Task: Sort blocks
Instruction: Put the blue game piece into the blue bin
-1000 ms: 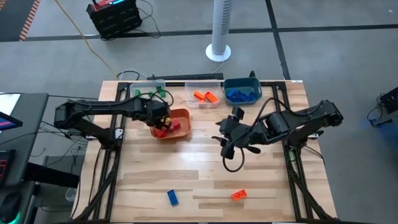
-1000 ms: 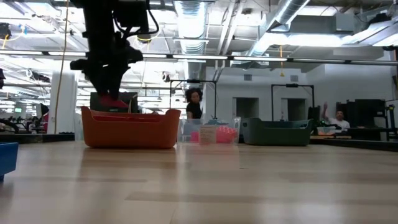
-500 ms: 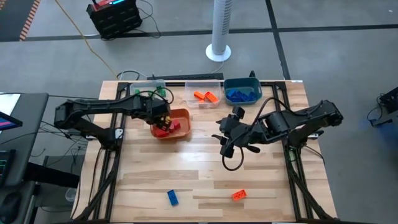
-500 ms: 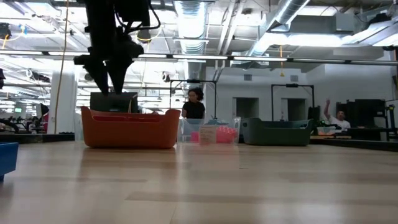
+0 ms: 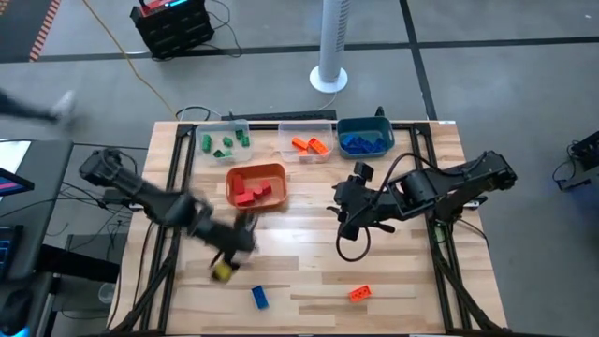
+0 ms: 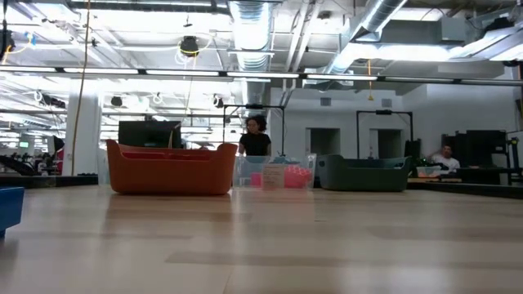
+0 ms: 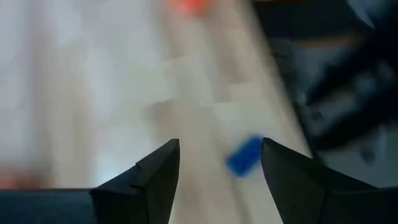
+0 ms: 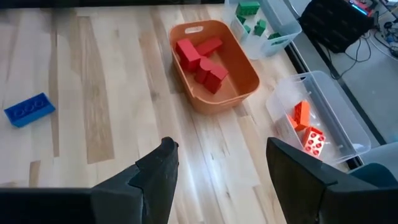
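The left hand (image 5: pixel 225 267) is empty, its two fingers apart, and it is moving fast well above the desk (image 5: pixel 309 262) near the loose blue block (image 5: pixel 259 298), which lies toward six o'clock on the desk; my guess is it is going for that block next. In the left wrist view the blue block (image 7: pixel 244 155) shows just past the gap between the fingers. The right hand (image 5: pixel 348 220) waits near the middle of the desk, fingers apart too, holding nothing. A loose orange block (image 5: pixel 359 293) lies at about five o'clock, well apart from the blue one. The other blocks are put away by colour, so each kind has its own home: red blocks (image 5: pixel 253 189) in the orange bin (image 5: pixel 255 170), green blocks (image 5: pixel 223 142) in a clear bin at eleven o'clock, orange blocks (image 5: pixel 309 145) in the clear bin at twelve o'clock, blue blocks (image 5: pixel 363 142) in the teal bin (image 5: pixel 365 123) at one o'clock. The desk is pale wood planks. Around it is a grey floor (with a white fan pole (image 5: pixel 332 42) standing on it), and people (image 6: pixel 256 137) are far back in the big bright room.
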`<move>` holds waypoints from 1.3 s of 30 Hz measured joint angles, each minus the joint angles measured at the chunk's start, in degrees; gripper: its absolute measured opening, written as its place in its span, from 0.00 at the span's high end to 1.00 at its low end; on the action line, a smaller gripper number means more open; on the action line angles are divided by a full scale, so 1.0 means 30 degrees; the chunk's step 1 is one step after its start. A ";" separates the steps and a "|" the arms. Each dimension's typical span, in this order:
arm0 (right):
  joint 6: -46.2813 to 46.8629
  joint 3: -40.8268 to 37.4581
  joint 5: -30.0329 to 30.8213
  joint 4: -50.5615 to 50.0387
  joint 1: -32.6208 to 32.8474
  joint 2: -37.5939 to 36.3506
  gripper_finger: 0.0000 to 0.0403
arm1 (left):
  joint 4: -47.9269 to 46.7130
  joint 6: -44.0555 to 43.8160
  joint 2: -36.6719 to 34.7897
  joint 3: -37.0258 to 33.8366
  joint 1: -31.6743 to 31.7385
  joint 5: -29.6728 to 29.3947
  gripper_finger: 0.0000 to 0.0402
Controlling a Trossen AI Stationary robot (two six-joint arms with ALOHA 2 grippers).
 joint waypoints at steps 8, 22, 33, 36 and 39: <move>0.0015 0.0000 -0.0027 0.0440 -0.0186 0.0000 0.38 | 0.2147 0.0663 0.1775 -0.0014 -0.4301 -0.1394 0.47; 0.1309 0.0000 -0.0401 0.0658 0.0036 0.0000 0.38 | 0.2624 0.3760 0.8154 0.1646 -0.3662 0.1351 0.47; 0.2153 0.0004 -0.0401 0.0647 0.0138 0.0000 0.38 | 0.0594 0.5522 1.1368 0.3308 -0.3496 0.2002 0.46; 0.2237 0.0000 -0.0398 0.0663 0.0195 0.0000 0.38 | 0.0038 0.6170 1.1613 0.3171 -0.3496 0.1695 0.44; 0.2385 0.0000 -0.0401 0.0680 0.0264 0.0000 0.38 | 0.0000 0.7171 1.1577 0.3061 -0.3489 0.0796 0.43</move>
